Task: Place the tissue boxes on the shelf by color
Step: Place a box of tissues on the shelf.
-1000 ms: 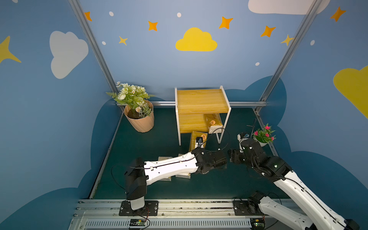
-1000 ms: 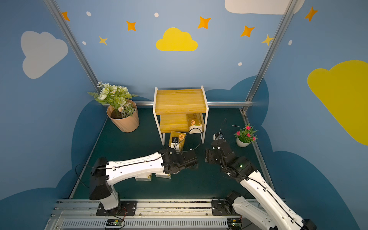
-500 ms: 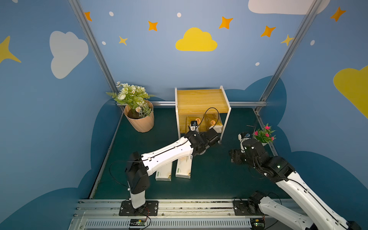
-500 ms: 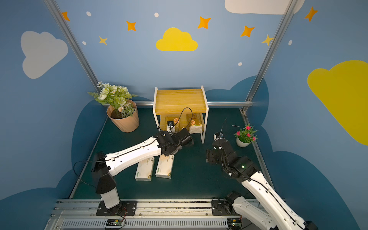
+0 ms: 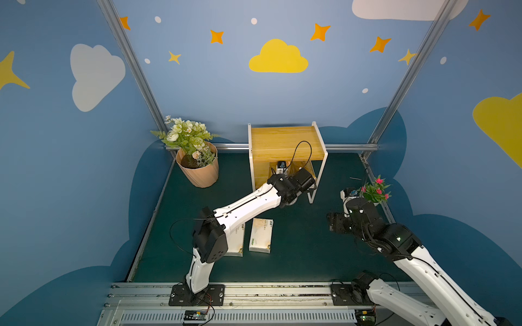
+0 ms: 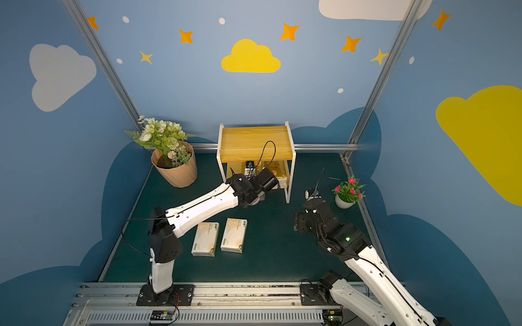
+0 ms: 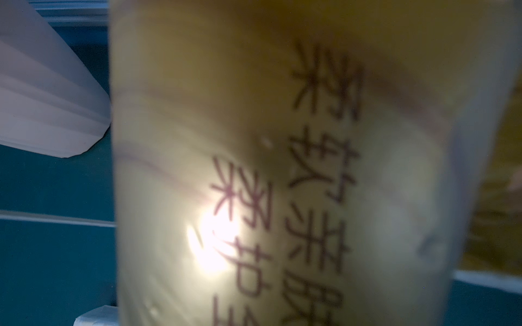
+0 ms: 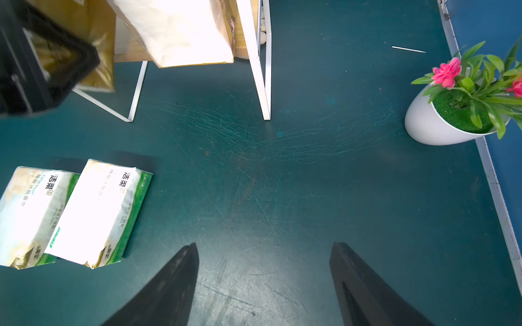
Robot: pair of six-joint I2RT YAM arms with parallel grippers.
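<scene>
Left hand (image 5: pixel 292 170) sits under the top board of the shelf (image 5: pixel 285 139), at the front of the lower tier on the far side of the tabletop (image 5: pixel 305 242). Its wrist view is filled by a blurred gold tissue pack (image 7: pixel 254 169) right up against the camera, and whether the fingers are clenched on that pack or released cannot be told. A second gold pack (image 6: pixel 276 170) lies on the lower board just to the right. Right hand (image 8: pixel 264 245) hovers over bare tabletop at the near right, fingers spread wide with nothing between them. On the near left, the left white pack (image 6: pixel 205 238) and the right white pack (image 6: pixel 234 234) lie flat, side by side with a small gap between them.
</scene>
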